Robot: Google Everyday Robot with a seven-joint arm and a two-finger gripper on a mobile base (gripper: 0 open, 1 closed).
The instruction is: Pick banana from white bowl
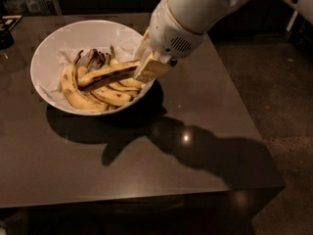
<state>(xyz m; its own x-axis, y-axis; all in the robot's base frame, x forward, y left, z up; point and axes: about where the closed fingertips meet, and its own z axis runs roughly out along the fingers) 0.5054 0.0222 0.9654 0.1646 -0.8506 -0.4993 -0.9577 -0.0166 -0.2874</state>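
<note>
The white bowl (45,53) stands on the far left part of the dark table (205,131) and holds several bananas on white paper. My gripper (143,68) reaches down over the bowl's right rim. It is shut on the right end of the long, dark-streaked banana (105,75). That banana lies across the top of the pile, its right end raised and its left end over the shorter yellow bananas (93,96). Greyish-brown banana stems (93,58) lie behind it.
The table's front edge (146,196) and right edge (244,111) drop off to the floor. A dark object (6,33) sits at the far left. My white arm (195,13) crosses above the table's far right.
</note>
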